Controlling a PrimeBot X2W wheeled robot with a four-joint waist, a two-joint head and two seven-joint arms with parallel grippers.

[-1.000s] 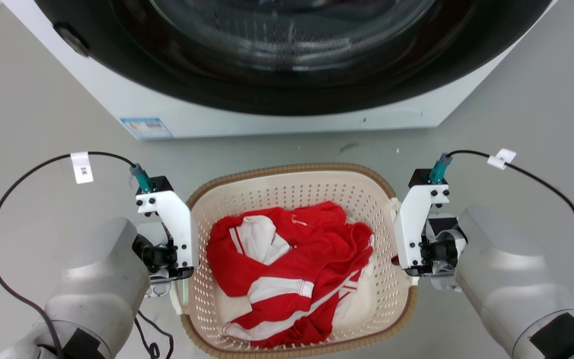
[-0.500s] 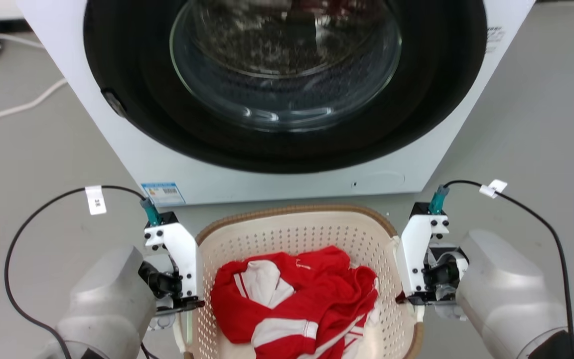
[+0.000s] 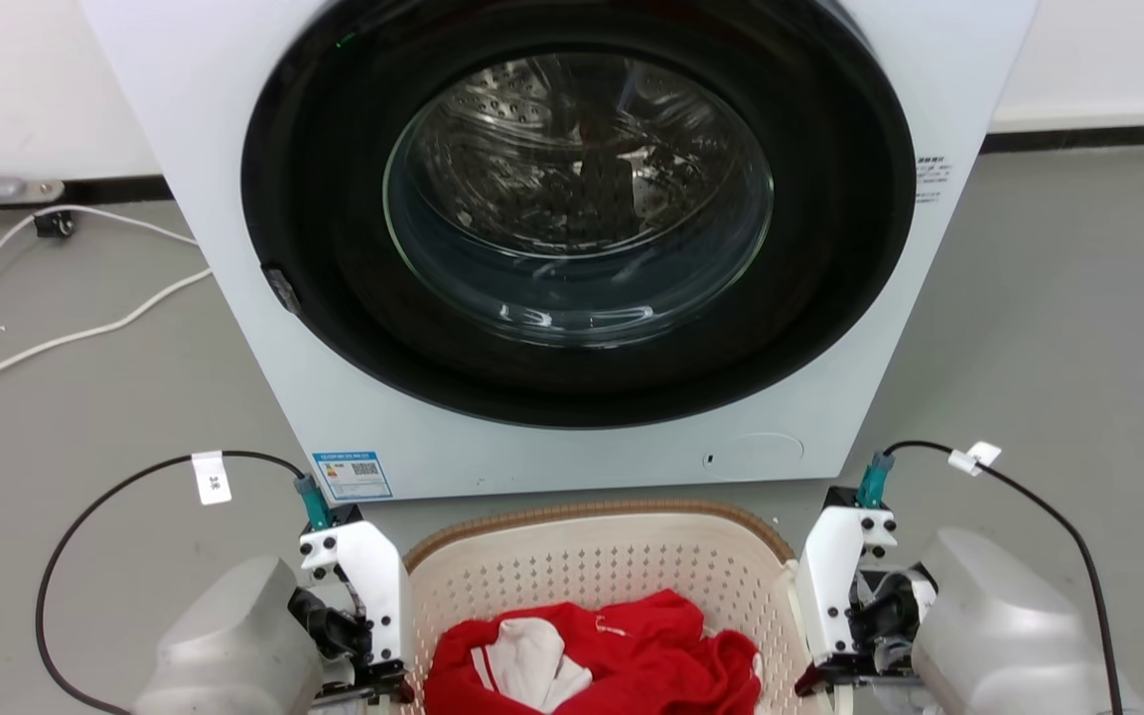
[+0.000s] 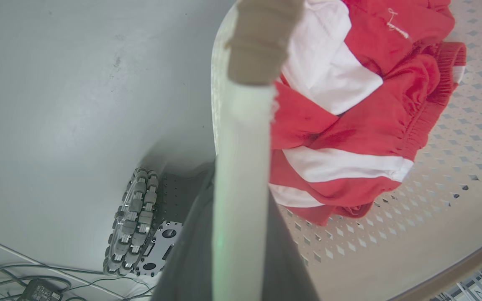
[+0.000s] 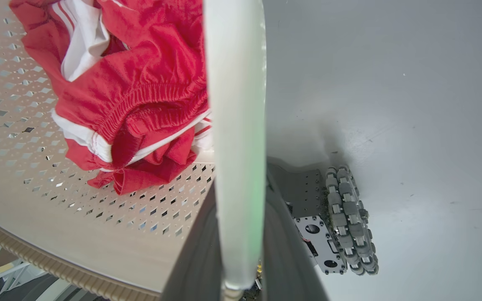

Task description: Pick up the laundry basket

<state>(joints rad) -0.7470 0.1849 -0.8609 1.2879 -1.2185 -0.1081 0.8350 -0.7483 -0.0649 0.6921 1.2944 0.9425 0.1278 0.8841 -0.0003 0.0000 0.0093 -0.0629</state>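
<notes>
**A:** Head view: our left end effector and right end effector flank the laundry basket in front of the washing machine. Their fingertips are near the bottom edge of the view.

**B:** We can't read the machine's blue label; the print is too small.

**A:** Left wrist view: our fingers clamp the white left handle. Red-and-white clothing lies inside the basket.

**B:** Right wrist view: we're clamped likewise on the right handle.

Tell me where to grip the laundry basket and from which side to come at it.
Take its two white loop handles: left gripper on the left handle, right gripper on the right handle, each from the outer side. The laundry basket is wide and thick-rimmed. The thin loops suit a narrow grip, and holding both sides should keep it level.
</notes>
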